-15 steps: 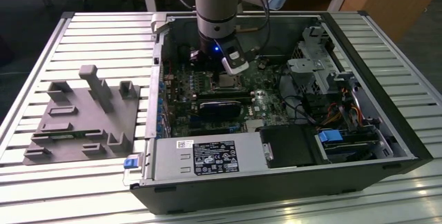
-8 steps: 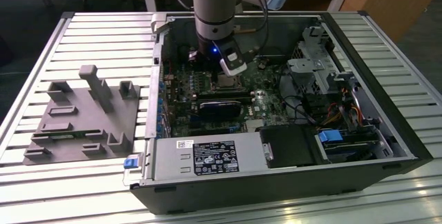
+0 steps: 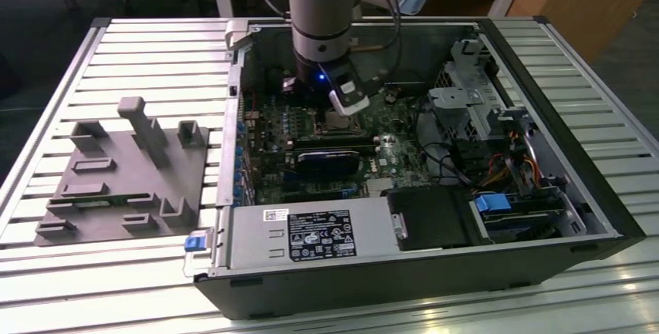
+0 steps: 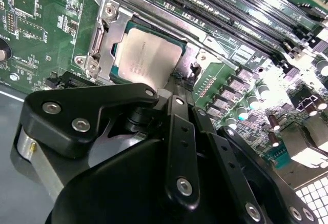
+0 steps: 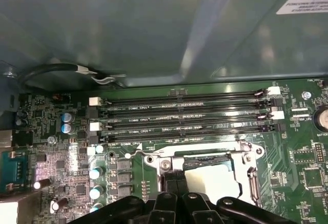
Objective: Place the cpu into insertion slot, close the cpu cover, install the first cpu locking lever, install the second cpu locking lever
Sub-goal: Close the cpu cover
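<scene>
Exterior high, both wrist views near cpu (image 4: 148, 55)

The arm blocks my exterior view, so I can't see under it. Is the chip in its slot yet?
Observer: Yes. In the second wrist view the cpu lies flat in the insertion slot, silver top up.
Operator: Is the metal lid down on it?
Observer: The cpu cover looks down around it; the chip shows through its window.
Operator: Where is the end effector?
Observer: The end effector, fingers together, is at the cover's edge beside one corner of the chip. I cannot tell whether it touches.
</scene>
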Robot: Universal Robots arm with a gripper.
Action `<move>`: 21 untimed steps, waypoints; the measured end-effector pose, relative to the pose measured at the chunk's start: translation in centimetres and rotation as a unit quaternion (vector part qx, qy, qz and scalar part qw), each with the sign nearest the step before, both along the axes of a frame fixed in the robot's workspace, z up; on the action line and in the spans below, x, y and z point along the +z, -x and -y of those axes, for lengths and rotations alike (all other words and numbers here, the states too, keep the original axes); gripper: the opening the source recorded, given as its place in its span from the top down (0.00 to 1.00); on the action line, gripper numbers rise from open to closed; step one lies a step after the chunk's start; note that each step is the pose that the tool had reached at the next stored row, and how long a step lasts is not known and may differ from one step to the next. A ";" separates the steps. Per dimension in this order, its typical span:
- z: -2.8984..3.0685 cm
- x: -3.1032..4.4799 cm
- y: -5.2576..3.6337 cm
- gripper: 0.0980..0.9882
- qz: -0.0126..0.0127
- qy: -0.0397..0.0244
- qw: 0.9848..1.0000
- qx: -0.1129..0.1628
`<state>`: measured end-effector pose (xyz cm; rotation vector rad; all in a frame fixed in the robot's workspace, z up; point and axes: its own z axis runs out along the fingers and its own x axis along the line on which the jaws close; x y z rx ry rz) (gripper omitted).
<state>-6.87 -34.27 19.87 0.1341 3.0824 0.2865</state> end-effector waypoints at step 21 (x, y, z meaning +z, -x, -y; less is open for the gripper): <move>0.05 0.30 -0.05 1.00 0.000 -0.005 1.000 0.000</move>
